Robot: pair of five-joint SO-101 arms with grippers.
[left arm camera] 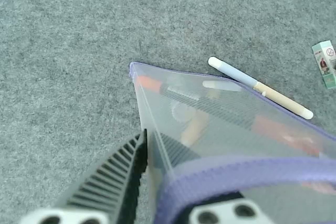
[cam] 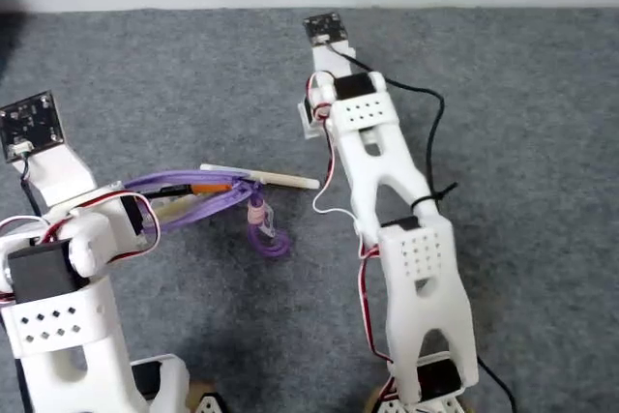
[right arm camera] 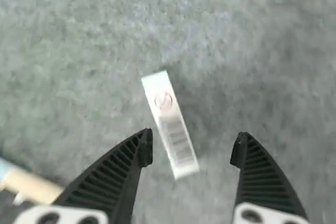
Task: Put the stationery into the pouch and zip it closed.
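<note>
My left gripper [left arm camera: 151, 157] is shut on the edge of the translucent pouch [left arm camera: 231, 129] with purple zip trim, holding it up off the carpet. An orange-tipped pen [left arm camera: 157, 85] and other stationery show through its wall. In the high view the pouch [cam: 198, 192] stretches from the left gripper [cam: 145, 212] towards the middle, its purple pull loop [cam: 268, 237] hanging down. A blue-and-beige pen [left arm camera: 260, 88] lies just beyond the pouch. My right gripper [right arm camera: 193, 144] stands open above a small white eraser [right arm camera: 170, 124], which lies on the carpet between the fingers.
Grey carpet [cam: 503, 84] covers the whole table. The pen [cam: 263, 178] lies between the pouch and the right arm [cam: 387, 191], and its beige end [right arm camera: 23, 182] shows close to the right gripper. The eraser [left arm camera: 325, 62] sits beyond the pen's far end.
</note>
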